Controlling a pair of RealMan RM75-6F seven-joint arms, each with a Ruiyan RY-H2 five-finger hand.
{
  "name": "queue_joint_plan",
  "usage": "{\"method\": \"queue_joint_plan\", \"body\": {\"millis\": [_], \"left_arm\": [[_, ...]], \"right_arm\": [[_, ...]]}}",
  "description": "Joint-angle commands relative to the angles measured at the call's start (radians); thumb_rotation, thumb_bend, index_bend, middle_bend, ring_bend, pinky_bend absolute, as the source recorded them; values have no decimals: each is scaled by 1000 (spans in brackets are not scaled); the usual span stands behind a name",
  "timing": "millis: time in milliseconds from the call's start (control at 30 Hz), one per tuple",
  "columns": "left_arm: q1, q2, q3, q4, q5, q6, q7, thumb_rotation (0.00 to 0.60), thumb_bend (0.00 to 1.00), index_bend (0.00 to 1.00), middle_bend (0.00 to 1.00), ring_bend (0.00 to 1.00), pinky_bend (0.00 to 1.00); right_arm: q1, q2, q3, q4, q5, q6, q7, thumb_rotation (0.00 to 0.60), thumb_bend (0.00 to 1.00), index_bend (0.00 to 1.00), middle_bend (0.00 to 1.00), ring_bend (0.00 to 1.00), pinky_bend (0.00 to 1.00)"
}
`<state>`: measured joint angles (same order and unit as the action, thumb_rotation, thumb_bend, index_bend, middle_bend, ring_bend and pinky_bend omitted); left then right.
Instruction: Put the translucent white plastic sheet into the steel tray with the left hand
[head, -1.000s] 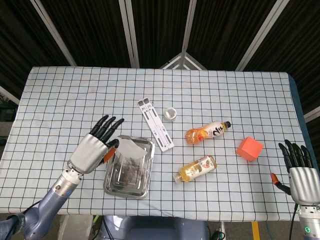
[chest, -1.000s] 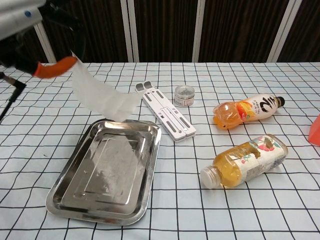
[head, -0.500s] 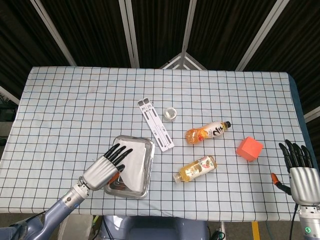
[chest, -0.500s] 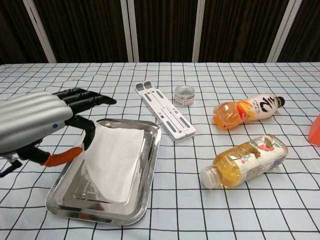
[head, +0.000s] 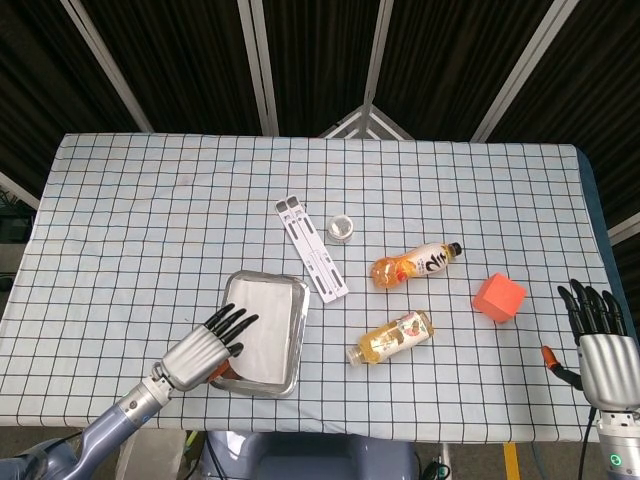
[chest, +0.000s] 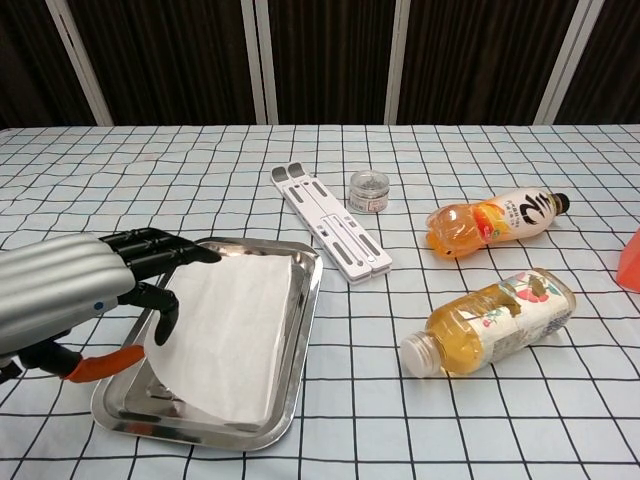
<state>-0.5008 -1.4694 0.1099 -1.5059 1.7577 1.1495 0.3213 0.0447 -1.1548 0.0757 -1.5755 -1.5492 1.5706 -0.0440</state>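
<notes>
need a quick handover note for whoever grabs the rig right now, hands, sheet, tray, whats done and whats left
Left hand: over the near-left part of the steel tray, fingers at the edge of the white plastic sheet; whether it grips the sheet cannot be told.
Right hand: open, at the table's right edge, holding nothing.
Done: sheet lies in the tray, its near-left corner lifted by the hand.
Left: release the sheet if it is held, let it settle flat, withdraw the left hand.
</notes>
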Motion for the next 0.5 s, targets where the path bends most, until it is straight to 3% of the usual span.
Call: {"method": "queue_joint_plan", "body": {"millis": [33, 133, 500], "left_arm": [[0, 15, 1, -6, -4, -2, 1, 600, 368, 332, 0, 0, 0], [2, 40, 7, -20, -10, -4, -1, 600, 306, 237, 0, 0, 0], [4, 134, 32, -52, 0, 3, -56, 600, 208, 46, 0, 0, 0]], "right_arm": [[0, 0, 0, 0, 0, 0, 1, 600, 329, 0, 0, 0, 0], [0, 0, 1, 0, 1, 1, 1, 600, 329, 0, 0, 0, 0], [-1, -4, 2, 1, 0, 4, -6, 600, 329, 0, 0, 0, 0]]}}
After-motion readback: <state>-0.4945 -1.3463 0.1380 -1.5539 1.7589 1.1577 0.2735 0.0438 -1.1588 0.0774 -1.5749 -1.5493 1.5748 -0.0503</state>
